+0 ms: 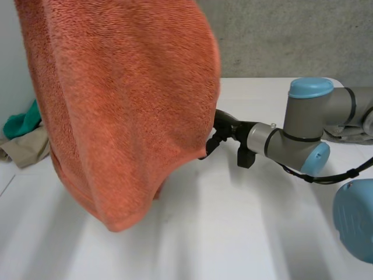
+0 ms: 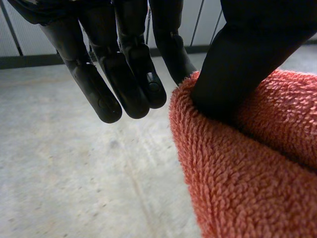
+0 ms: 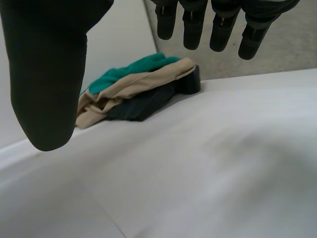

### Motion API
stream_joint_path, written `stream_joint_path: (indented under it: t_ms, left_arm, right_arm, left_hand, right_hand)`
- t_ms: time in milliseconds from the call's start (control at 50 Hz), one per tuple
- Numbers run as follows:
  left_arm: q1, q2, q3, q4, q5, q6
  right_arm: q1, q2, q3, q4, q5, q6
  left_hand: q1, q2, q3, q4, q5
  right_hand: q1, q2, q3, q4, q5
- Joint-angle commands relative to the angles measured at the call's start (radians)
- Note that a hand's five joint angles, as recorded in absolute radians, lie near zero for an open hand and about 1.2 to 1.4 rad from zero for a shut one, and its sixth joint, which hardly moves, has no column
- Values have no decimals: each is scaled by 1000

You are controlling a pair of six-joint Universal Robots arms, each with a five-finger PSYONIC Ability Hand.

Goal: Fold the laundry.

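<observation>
A thick orange towel (image 1: 128,111) hangs high over the white table (image 1: 233,227), its lowest tip just above the surface. In the left wrist view my left hand (image 2: 237,64) presses its thumb into the towel's (image 2: 247,173) top edge, with the fingers (image 2: 124,79) alongside, pinching the cloth. My right hand (image 1: 224,131) reaches in from the right to the towel's right edge, partly hidden behind it. In its own wrist view the right hand (image 3: 44,74) is open, its fingers (image 3: 213,29) straight with nothing between them and the thumb.
A heap of green, beige and dark clothes (image 1: 23,137) lies at the table's far left edge, and it sits ahead of the right hand (image 3: 133,94). Some grey cloth (image 1: 349,134) lies behind the right arm. A grey wall stands behind the table.
</observation>
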Motion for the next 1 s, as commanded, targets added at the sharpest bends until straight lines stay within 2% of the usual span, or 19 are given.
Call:
stream_joint_path:
  t_ms: [20,240,380,460,500,560,580,760,860,940,1000]
  left_arm:
    - [85,-17,0,1,72,-25]
    - [72,-120,25,1,79,-34]
    - [-9,-253,121,-24,48,-19]
    - [-63,-313,158,-70,25,29]
    - [-79,-338,160,-87,16,70]
    - [-92,-362,157,-90,11,109]
    - [-96,-380,152,-90,9,131]
    - [-109,-457,110,-79,16,247]
    - [-113,-470,97,-79,17,273]
    - [-119,-470,77,-76,17,282]
    - [-121,-471,66,-74,20,284]
  right_arm:
    - [-41,-27,16,-40,-24,122]
    - [-91,-136,59,-32,7,21]
    - [-175,-289,147,35,105,-131]
    - [-230,-368,194,77,124,-129]
    - [-253,-404,206,97,119,-109]
    - [-262,-428,217,120,108,-71]
    - [-261,-435,222,142,95,-39]
    - [-180,-409,257,244,29,93]
    - [-89,-388,325,239,47,132]
    - [-22,-379,375,221,97,150]
    - [12,-371,398,186,131,168]
  left_hand:
    - [233,201,203,196,257]
    - [233,201,203,196,257]
    - [233,201,203,196,257]
    - [233,201,203,196,257]
    - [233,201,203,196,257]
    - [233,201,203,196,257]
    - [233,201,203,196,257]
    - [233,201,203,196,257]
    - [233,201,203,196,257]
    - [233,201,203,196,257]
    - [233,201,203,196,257]
  right_hand:
    - [-43,-31,-31,-34,-38]
    - [-43,-31,-31,-34,-38]
    - [-43,-31,-31,-34,-38]
    - [-43,-31,-31,-34,-38]
    - [141,153,153,150,145]
    - [154,166,166,163,159]
    - [-23,-11,-11,-15,-19]
    - [-43,-31,-31,-34,-38]
    - [-43,-31,-31,-34,-38]
    - [-43,-31,-31,-34,-38]
    - [262,274,274,270,266]
